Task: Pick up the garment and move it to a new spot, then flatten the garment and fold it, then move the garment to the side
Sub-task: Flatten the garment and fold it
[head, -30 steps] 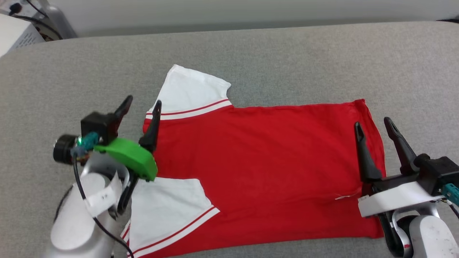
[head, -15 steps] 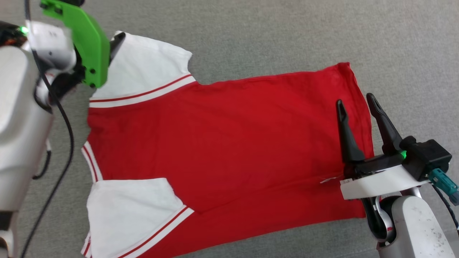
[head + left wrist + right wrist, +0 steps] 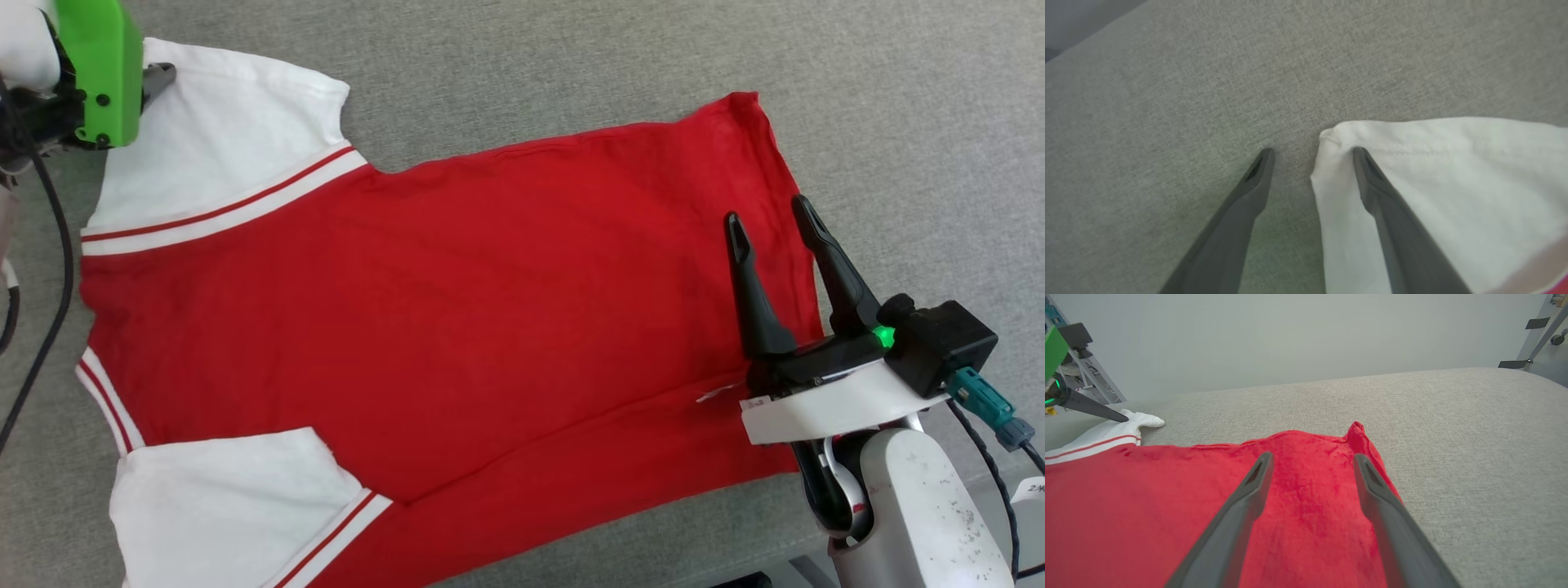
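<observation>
Garment [image 3: 449,310] flat on grey surface [image 3: 571,65]; left gripper [image 3: 1312,150] and right gripper [image 3: 766,208] gape wide

The garment [image 3: 424,310] lies spread flat on the tabletop [image 3: 571,65], sleeves to the left, hem to the right. The left gripper [image 3: 1312,153] straddles the far sleeve's corner; the right gripper [image 3: 767,211] is over the hem.

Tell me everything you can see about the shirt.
The shirt is red, soft knit-looking, with white sleeves edged in red-and-white stripes. It lies spread nearly flat on the grey fabric surface, hem toward the right. The open left gripper straddles the far sleeve's corner; the open right gripper hangs over the hem. Neither holds it.
</observation>
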Controlling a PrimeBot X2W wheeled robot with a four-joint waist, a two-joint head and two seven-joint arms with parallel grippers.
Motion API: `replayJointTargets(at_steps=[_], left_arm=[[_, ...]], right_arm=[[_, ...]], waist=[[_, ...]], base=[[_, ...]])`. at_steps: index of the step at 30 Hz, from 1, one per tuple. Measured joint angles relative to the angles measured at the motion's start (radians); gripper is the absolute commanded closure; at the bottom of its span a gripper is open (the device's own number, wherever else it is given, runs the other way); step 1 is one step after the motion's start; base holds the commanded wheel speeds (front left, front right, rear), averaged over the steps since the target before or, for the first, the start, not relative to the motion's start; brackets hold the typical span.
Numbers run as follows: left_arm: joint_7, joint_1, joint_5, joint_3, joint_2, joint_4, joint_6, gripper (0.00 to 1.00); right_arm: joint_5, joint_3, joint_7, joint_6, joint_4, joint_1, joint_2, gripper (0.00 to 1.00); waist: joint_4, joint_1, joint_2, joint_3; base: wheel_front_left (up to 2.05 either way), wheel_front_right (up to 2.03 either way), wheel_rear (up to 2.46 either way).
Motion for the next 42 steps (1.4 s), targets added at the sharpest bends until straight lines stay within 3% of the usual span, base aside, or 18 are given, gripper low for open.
replayJointTargets(at_steps=[3, 4, 5, 9, 21, 26, 33, 42], left_arm=[[0.002, -0.010, 0.000, -0.005, 0.006, 0.016, 0.000, 0.00], [0.009, -0.010, -0.001, -0.009, 0.007, 0.018, 0.000, 0.64], [0.019, -0.013, -0.001, -0.014, 0.009, 0.019, 0.000, 1.00], [0.020, -0.011, -0.016, -0.042, 0.003, 0.001, 0.000, 1.00], [-0.172, 0.091, -0.089, -0.025, -0.016, -0.009, 0.000, 1.00], [-0.241, 0.147, -0.099, -0.021, -0.005, -0.101, 0.000, 1.00], [-0.267, 0.224, -0.091, -0.032, 0.040, -0.296, 0.007, 1.00], [-0.304, 0.304, -0.065, -0.054, 0.049, -0.520, 0.049, 1.00]], right_arm=[[0.001, 0.006, 0.000, 0.000, -0.004, -0.006, 0.001, 0.00], [0.001, 0.007, 0.000, 0.000, -0.005, -0.006, 0.001, 0.00], [0.001, 0.006, 0.000, 0.000, -0.006, -0.006, 0.002, 0.00], [0.001, -0.002, 0.000, 0.000, -0.009, -0.006, 0.002, 0.00], [-0.019, -0.016, 0.034, 0.000, -0.004, -0.003, -0.024, 0.00], [-0.053, -0.041, 0.162, 0.000, -0.012, -0.001, -0.104, 0.00], [-0.072, -0.006, 0.444, 0.000, -0.035, -0.044, -0.257, 0.00], [0.010, 0.017, 0.788, 0.000, 0.017, -0.228, -0.395, 0.00]], waist=[[-0.013, 0.0000, 0.0000, 0.008], [-0.015, 0.0000, 0.0000, 0.010], [-0.017, -0.0001, 0.0000, 0.010], [-0.014, -0.0001, 0.0000, 0.005], [0.015, -0.0001, 0.0000, -0.072], [0.048, -0.0003, 0.0000, -0.118], [0.120, -0.0003, 0.0000, -0.146], [0.200, -0.0003, 0.0000, -0.143]], base=[[0.00, 0.00, 0.00], [0.00, 0.00, 0.00], [0.00, 0.00, 0.00], [0.00, 0.00, 0.00], [0.00, 0.00, 0.00], [0.00, 0.00, 0.00], [0.00, 0.00, 0.00], [0.00, 0.00, 0.00]])
